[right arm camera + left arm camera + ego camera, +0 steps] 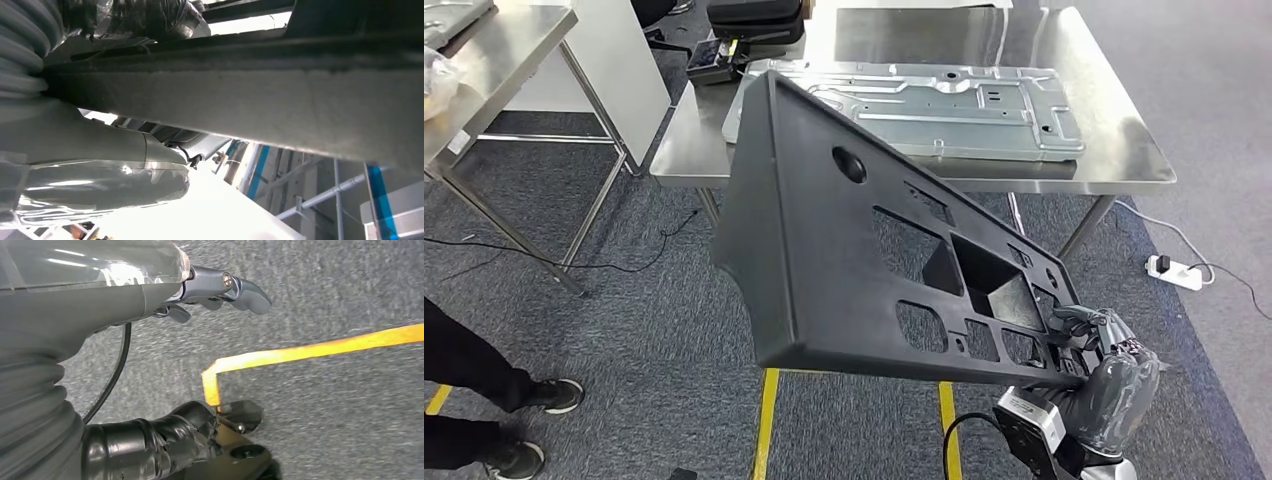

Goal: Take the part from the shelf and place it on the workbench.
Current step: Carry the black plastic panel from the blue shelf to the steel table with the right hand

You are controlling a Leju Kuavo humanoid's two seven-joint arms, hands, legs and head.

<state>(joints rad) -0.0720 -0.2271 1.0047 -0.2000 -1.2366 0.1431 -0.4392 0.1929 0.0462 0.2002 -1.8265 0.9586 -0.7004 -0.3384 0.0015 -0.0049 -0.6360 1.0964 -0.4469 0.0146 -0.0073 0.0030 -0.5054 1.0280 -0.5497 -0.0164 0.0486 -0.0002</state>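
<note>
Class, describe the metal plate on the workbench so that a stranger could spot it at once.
Find the steel workbench ahead. The metal plate lies flat on it, beyond the black panel in the right hand. It is a silver stamped sheet with ribs.

- A steel surface at twelve o'clock carries a flat grey metal panel.
- A black case rests at its eleven o'clock corner.
- The carpeted floor bears yellow tape lines.

A stamped metal plate lies flat near black cases; a second steel table stands well apart. A white power strip lies on grey carpet crossed by yellow tape; a person's dark shoes stand nearby.
</note>
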